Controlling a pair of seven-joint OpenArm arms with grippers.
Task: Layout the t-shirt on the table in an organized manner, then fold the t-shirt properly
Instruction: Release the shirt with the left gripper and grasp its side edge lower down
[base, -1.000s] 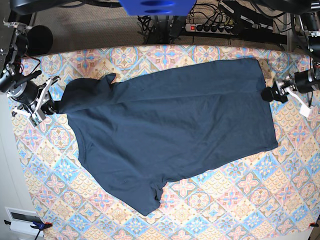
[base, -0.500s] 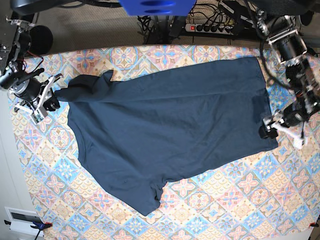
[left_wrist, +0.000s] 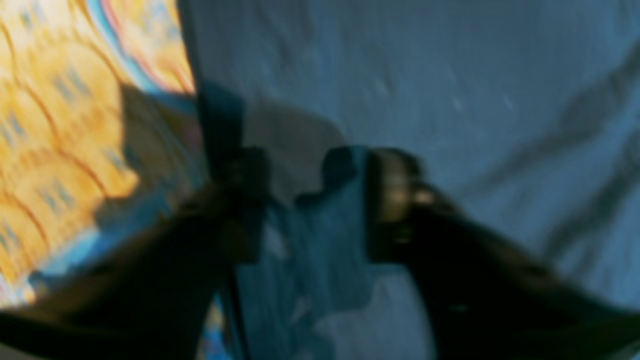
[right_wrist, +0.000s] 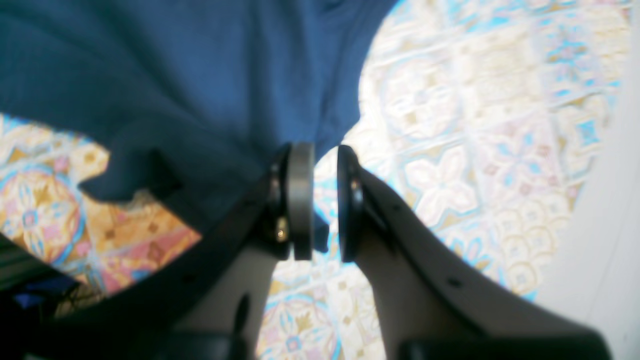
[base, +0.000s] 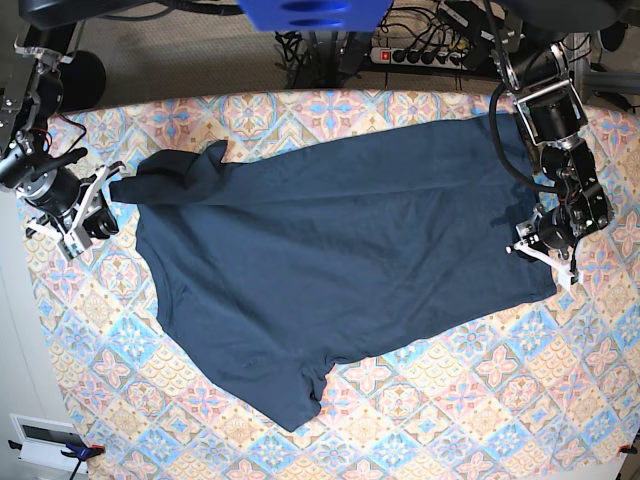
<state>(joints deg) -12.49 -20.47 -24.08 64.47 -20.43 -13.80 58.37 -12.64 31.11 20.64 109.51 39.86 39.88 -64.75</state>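
1. Dark navy soft-fabric t-shirt (base: 340, 260): spread on the tile-patterned counter (base: 480, 420) between my hands.
2. My right hand (right_wrist: 320, 200): pinching its sleeve edge.
3. My left hand (left_wrist: 310, 200): around the hem, grip uncertain.
4. Step: laying out; next, pull flat.

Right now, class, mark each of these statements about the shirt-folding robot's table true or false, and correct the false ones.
1. The t-shirt is folded into a neat square. False: it lies spread open, unfolded.
2. The table has a floral tile-patterned cloth. True.
3. The right gripper pinches shirt fabric. True.
4. The left gripper is over bare cloth, far from the shirt. False: it is at the shirt's edge.
5. The shirt is bright red. False: dark navy.
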